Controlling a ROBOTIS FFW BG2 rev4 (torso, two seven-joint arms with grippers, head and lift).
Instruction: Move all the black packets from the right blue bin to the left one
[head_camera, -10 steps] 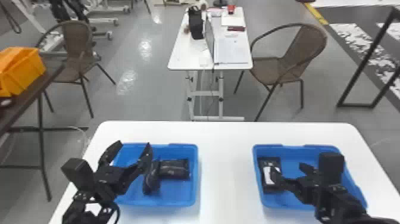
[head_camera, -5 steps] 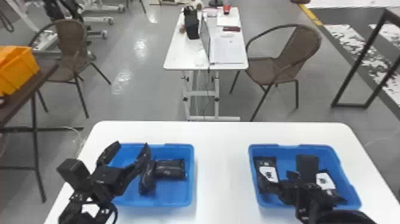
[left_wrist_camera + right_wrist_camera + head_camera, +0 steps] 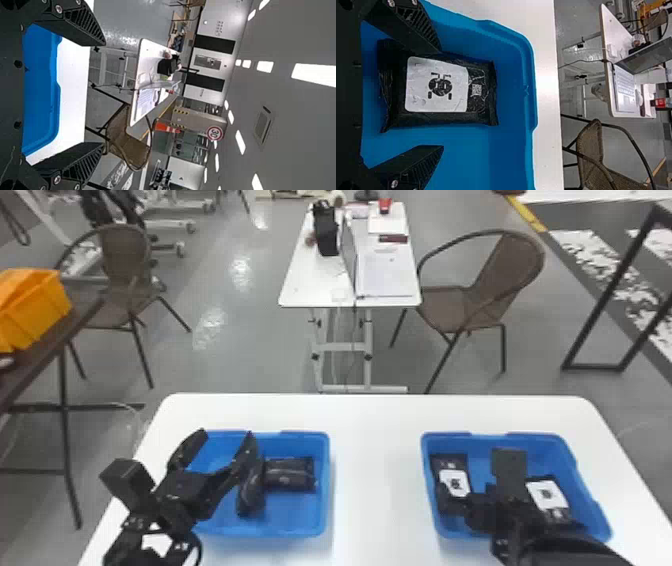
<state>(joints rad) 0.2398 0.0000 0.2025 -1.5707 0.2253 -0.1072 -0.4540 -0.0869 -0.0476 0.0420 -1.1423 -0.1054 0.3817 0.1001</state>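
The right gripper gapes over a packet near the right bin's left edge; the left gripper hangs spread, empty, by the left bin.

1. Both arms are pretty much black all over, left arm and right arm alike.
2. Left one's got a chunky, square-edged block, plus a skinny black cable curving around lower down.
3. Right one has a flat-faced block too, and a big rounded black section behind.
4. Left tool: tapered black fingers, ribbed sides, silvery screws.
5. Right tool: same ribs, same shiny screws.
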